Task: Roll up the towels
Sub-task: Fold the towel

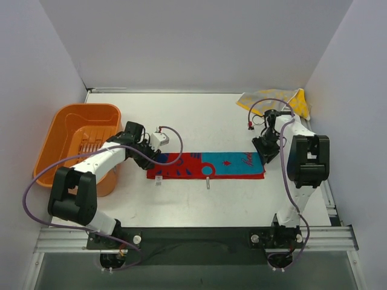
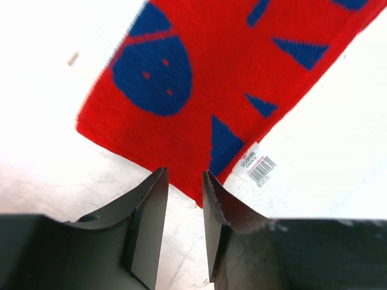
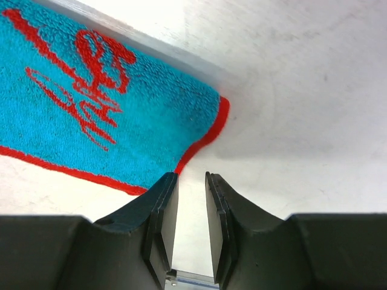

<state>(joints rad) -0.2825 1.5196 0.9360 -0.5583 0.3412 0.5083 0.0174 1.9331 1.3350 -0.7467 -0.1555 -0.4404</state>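
The red and turquoise towel (image 1: 205,165) lies flat and unrolled across the middle of the table. My left gripper (image 1: 150,158) is at its red left end. In the left wrist view the jaws (image 2: 184,180) are slightly parted and empty, just short of the red corner (image 2: 199,90) with its dark blue shapes. My right gripper (image 1: 265,154) is at the turquoise right end. In the right wrist view its jaws (image 3: 191,178) are slightly parted and empty, beside the red-bordered turquoise edge (image 3: 121,121). The yellow towel (image 1: 276,99) lies crumpled at the back right.
An orange plastic tub (image 1: 75,142) stands at the left, next to the left arm. A white barcode label (image 2: 257,165) sticks out from the towel's near edge, also in the top view (image 1: 158,180). White walls close in the back and sides.
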